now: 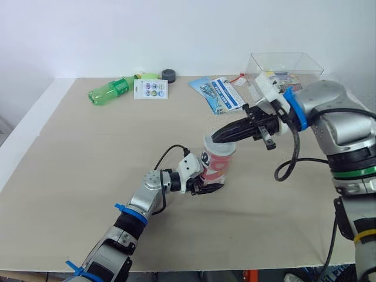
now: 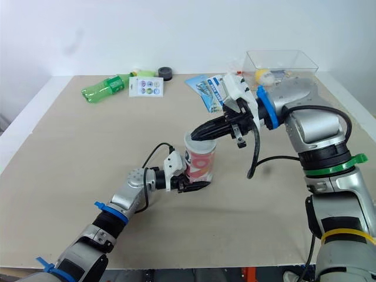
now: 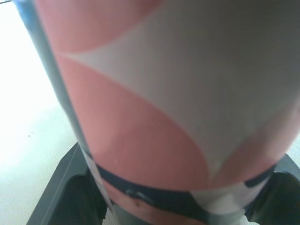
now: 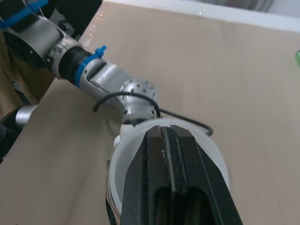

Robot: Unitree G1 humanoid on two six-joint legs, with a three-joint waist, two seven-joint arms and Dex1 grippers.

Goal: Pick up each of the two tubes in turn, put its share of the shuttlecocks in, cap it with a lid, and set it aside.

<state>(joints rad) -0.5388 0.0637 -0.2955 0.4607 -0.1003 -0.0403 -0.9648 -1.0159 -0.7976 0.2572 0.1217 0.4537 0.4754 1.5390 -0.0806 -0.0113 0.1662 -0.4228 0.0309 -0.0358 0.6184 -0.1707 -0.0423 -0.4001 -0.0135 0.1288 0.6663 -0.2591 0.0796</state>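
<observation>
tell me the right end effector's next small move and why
Probably press the right end effector down on the lid to seat it: it is shut with its tips on the tube's top, the left end effector holds the tube upright, and a white lid is on it.

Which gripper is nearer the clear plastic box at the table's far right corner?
Right. The right gripper sits at the mouth of the pink-and-white tube, closer to the clear plastic box; the left gripper clamps the tube's base, farther back.

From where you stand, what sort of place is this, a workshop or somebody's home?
Probably a robot test room, not a home: a white wall, a beige table carrying practice props such as a green plastic bottle and a clear plastic bin, and the left gripper clamping a shuttlecock tube.
</observation>
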